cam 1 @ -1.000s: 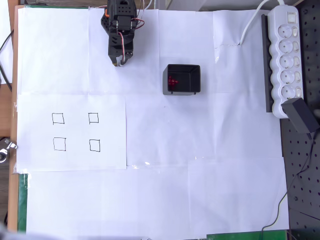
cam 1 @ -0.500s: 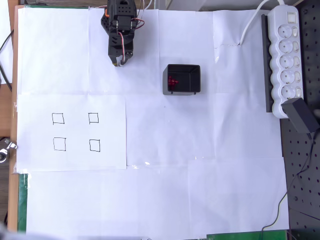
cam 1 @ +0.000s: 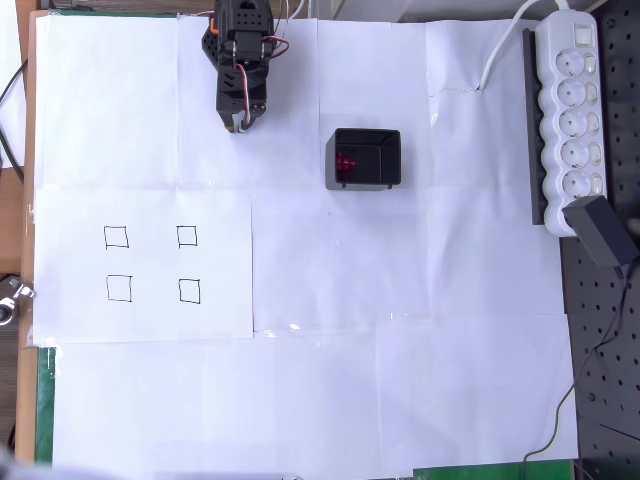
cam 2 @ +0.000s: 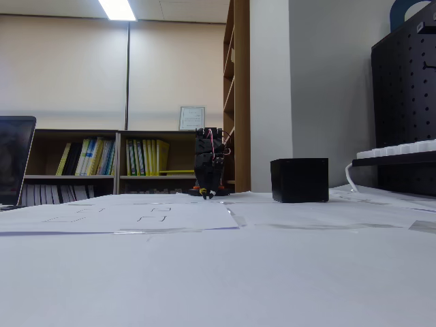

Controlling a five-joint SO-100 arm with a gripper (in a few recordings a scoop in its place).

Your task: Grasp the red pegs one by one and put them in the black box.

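Observation:
The black box stands on the white paper right of the arm, with red pegs clustered against its left inner wall. From table level in the fixed view the black box hides its contents. My gripper hangs folded under the black arm at the back of the table, tips pointing down near the paper, well left of the box. In the fixed view the gripper sits low by the arm's base. Whether its jaws are open or shut is too small to make out.
Four drawn squares lie on a paper sheet at the left, with no pegs on them. A white power strip and black adapter line the right edge. A laptop stands at the left in the fixed view.

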